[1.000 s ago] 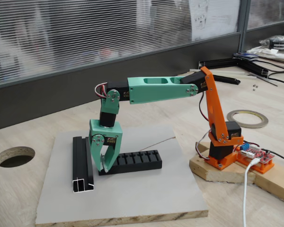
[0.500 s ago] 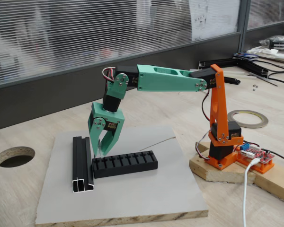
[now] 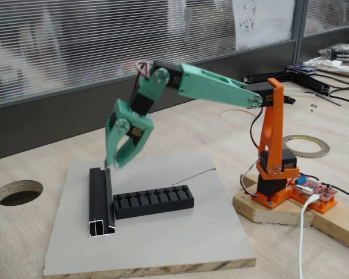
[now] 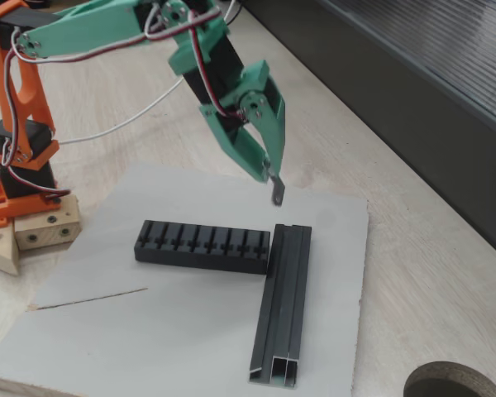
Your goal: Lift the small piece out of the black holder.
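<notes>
No text, label, brand or number can be read in either fixed view. A white sheet (image 3: 262,22) behind the window blinds carries dark marks, perhaps print or drawings, too blurred to make out. The small red board (image 3: 314,192) at the arm's base may bear tiny markings, but none is legible. The arm's black servos bear small gold marks, too small to read; the holder (image 3: 153,201) and rail (image 3: 100,200) show no lettering.

In a fixed view the gripper (image 3: 111,165) is motion-blurred, and the small piece at its tips is too small to make out. In the other fixed view the counter's round hole (image 4: 456,382) is cut off by the bottom edge.
</notes>
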`<action>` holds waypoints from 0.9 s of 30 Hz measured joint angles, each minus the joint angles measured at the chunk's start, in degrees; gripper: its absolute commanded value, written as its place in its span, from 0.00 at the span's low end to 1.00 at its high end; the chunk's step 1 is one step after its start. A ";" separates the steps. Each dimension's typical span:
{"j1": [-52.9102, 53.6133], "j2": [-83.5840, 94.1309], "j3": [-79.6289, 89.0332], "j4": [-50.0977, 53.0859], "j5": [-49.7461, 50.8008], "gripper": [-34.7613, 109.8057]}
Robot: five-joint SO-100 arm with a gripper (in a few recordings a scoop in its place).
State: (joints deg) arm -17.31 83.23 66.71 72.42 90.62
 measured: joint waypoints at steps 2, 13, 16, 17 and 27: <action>0.00 0.62 -1.14 0.00 0.00 0.28; 0.00 1.23 -3.69 0.35 0.00 0.28; 0.00 1.23 -3.69 0.35 0.00 0.28; -0.09 1.23 -3.69 0.35 0.00 0.28; 0.00 1.23 -3.69 0.35 0.00 0.28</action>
State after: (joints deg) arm -17.31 84.46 63.02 72.77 90.62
